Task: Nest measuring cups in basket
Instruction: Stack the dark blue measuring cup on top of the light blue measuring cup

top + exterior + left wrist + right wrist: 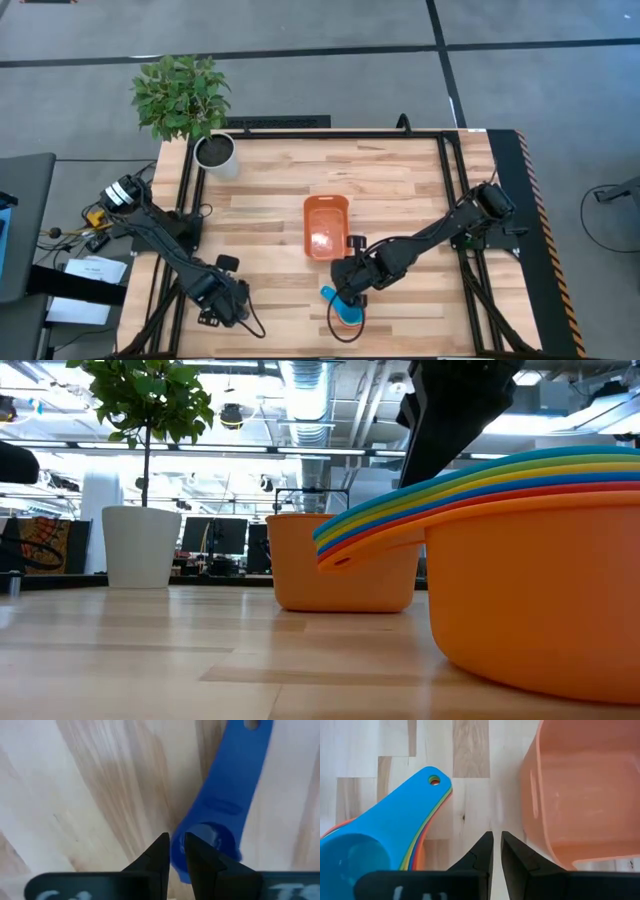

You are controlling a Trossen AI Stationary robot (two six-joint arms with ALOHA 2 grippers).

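Several measuring cups sit nested in a stack (346,312) on the table near its front edge, an orange one at the bottom (530,590) and a light blue one on top (380,835). The handles fan toward the orange basket (326,227), which stands on the table's middle. My right gripper (496,851) hovers shut between the stack's handles and the basket (580,795), touching nothing. At the front left, my left gripper (177,851) points down over a small dark blue cup (225,795) on the wood, its fingers nearly shut at the bowl's rim. My left gripper comes from above, pointing down, at the bowl end of the dark blue cup. The bowl's wall (176,860) stands in the narrow gap, one finger outside it and one finger (200,860) over the bowl. The handle (240,765) sticks out away from the fingers.
A white plant pot (216,152) with a leafy plant stands at the table's far left corner. Bare wood lies between the two arms and to the left of the basket. Black rails run along the table's left and right sides.
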